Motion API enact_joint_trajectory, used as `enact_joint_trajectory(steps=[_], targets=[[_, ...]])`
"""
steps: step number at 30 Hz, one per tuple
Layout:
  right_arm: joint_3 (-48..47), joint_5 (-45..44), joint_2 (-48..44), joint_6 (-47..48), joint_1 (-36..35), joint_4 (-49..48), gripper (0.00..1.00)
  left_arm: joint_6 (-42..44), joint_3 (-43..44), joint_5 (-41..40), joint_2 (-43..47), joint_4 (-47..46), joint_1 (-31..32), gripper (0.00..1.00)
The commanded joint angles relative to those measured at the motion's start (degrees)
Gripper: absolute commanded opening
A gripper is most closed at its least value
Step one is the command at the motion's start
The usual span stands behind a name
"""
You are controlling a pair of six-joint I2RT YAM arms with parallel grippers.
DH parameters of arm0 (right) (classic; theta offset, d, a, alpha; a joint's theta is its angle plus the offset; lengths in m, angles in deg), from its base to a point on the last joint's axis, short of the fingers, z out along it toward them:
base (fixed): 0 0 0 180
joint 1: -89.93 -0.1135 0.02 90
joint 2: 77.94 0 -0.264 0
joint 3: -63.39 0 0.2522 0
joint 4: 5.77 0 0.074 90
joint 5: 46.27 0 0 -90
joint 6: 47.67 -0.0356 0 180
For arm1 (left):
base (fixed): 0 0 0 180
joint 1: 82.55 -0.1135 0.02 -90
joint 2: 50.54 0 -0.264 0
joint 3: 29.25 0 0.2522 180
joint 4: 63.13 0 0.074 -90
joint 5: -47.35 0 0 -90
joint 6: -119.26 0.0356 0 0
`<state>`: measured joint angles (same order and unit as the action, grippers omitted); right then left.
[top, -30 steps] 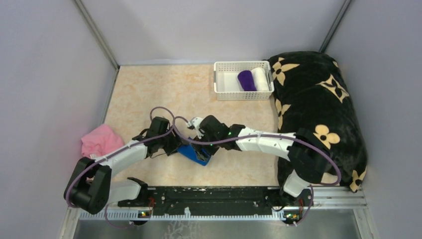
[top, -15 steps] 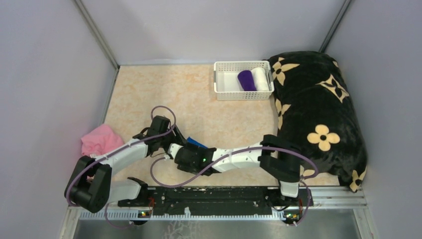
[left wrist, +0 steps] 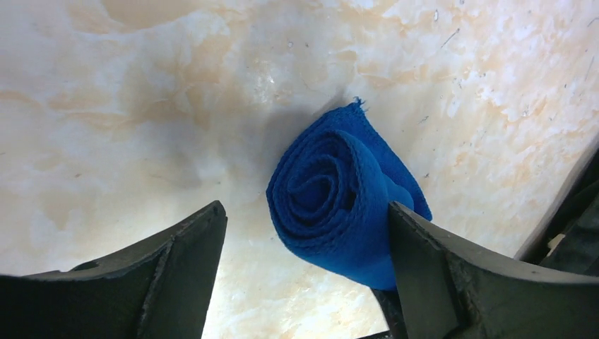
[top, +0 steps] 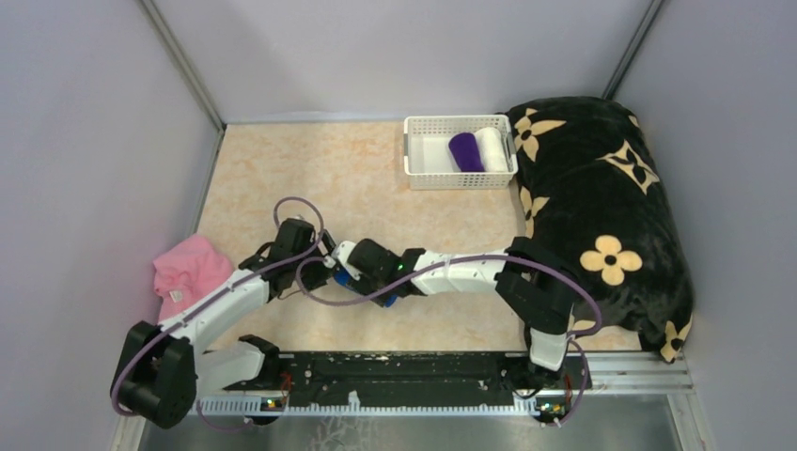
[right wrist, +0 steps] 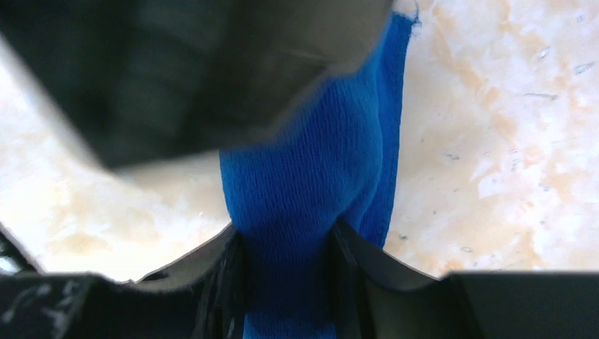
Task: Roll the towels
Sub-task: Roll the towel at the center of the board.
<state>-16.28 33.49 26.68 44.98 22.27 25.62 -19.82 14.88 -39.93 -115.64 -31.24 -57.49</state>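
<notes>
The blue towel (left wrist: 339, 201) lies on the table as a tight roll, its spiral end facing the left wrist camera. My left gripper (left wrist: 304, 210) stands wide open around that end, and its right finger (left wrist: 438, 272) is close against the roll's side. My right gripper (right wrist: 286, 233) is shut on the blue towel (right wrist: 304, 183), pinching its middle between both fingers. From above, only a sliver of the blue towel (top: 342, 279) shows between the left gripper (top: 320, 271) and the right gripper (top: 350, 272). The rolled purple towel (top: 465, 151) and the rolled white towel (top: 491, 147) lie in the white basket (top: 414, 150).
A big black blanket with beige flowers (top: 601, 207) fills the right side, against the right arm's elbow. A crumpled pink cloth (top: 190, 267) lies at the left edge beside the left arm. Grey walls enclose the marbled tabletop (top: 310, 169).
The right arm swung down toward the near edge, then back up to the roll, and its jaws closed on the blue towel. The left gripper opened wider and shifted slightly left.
</notes>
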Motion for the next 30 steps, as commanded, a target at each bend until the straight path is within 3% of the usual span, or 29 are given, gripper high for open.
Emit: enact_joint_trajectory(steps=[1, 7, 15, 24, 30], targets=[[2.22, 23.52, 0.58, -6.47, 5.78, 2.45, 0.39, 0.12, 0.65, -3.05, 5.54, 5.59, 0.31, 0.88], [1.84, 34.0, 3.1, -11.59, 10.69, 1.3, 0.38, -2.39, -2.75, 1.51, 6.56, 0.95, 0.27, 0.87], [1.25, 36.14, 4.1, -13.8, 12.09, 0.76, 0.41, -2.77, -3.72, 3.38, -2.9, -6.57, 0.53, 0.81], [-0.57, 20.58, 0.58, -12.77, 10.43, 3.04, 0.57, -2.52, -4.34, 2.9, -6.1, -7.49, 0.81, 0.78], [-6.18, 8.4, 4.91, -12.33, 5.56, 6.58, 0.61, -2.86, -4.81, 2.81, -5.91, -7.23, 0.97, 0.77]])
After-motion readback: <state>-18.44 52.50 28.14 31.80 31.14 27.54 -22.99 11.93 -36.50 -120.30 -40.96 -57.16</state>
